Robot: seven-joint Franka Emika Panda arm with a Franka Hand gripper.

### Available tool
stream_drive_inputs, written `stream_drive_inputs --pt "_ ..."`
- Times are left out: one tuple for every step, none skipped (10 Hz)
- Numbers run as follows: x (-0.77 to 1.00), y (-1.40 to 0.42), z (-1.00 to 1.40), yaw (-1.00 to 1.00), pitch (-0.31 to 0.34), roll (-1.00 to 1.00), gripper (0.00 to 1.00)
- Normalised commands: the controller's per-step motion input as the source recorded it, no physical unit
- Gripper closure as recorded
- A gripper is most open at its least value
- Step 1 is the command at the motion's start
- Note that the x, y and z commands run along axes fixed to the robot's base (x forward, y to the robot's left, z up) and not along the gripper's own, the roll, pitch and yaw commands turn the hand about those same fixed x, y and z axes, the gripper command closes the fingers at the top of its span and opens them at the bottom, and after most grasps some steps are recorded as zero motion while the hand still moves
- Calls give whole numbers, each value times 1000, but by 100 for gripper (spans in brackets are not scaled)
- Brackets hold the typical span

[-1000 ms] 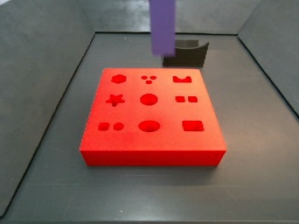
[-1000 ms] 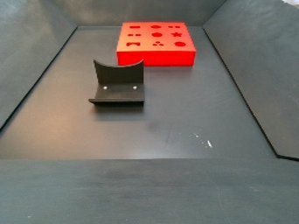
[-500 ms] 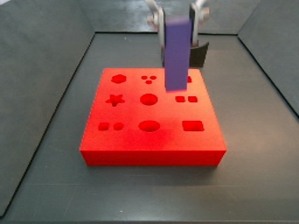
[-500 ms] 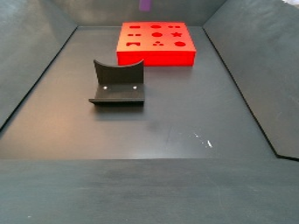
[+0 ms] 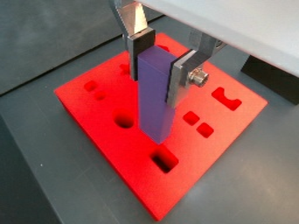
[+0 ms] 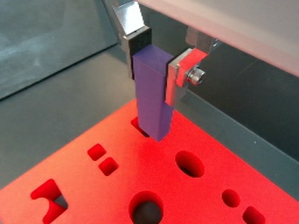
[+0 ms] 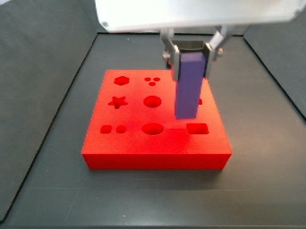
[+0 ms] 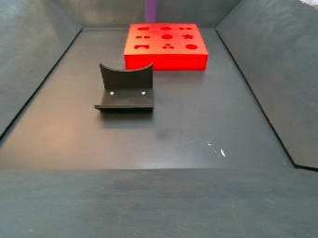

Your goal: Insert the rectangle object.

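In a wrist view, the end effector (image 5: 160, 59) grips the rectangle object (image 5: 156, 92) upright over the red board (image 5: 105, 131). In a side view, it has moved nearer, above the rectangular hole (image 7: 198, 130), so insertion looks close.

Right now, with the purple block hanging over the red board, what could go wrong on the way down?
1. The gripper holds the tall purple rectangular block only at its top, so a catch on the hole's edge could tilt or slip it.
2. The rectangular hole in the red board looks snug; the block's lower end seems slightly behind it, so it may land on the rim.
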Motion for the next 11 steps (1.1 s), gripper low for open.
stream_drive_inputs --pt "837 -194 -260 0 251 344 100" --pt "849 -206 -220 0 229 316 100" --pt "746 -231 -266 0 134 191 100" --pt "666 -157 -189 0 20 39 100" --pt "577 -66 -126 0 0 0 100" --pt "523 -11 -137 0 0 0 100" --pt "466 0 -177 0 0 71 100" --pt "340 63 -209 -49 23 131 100" --pt "0 69 -203 -126 44 134 100" --pt "-69 91 -143 -160 47 103 100" --pt "-214 97 -54 -140 0 24 100"
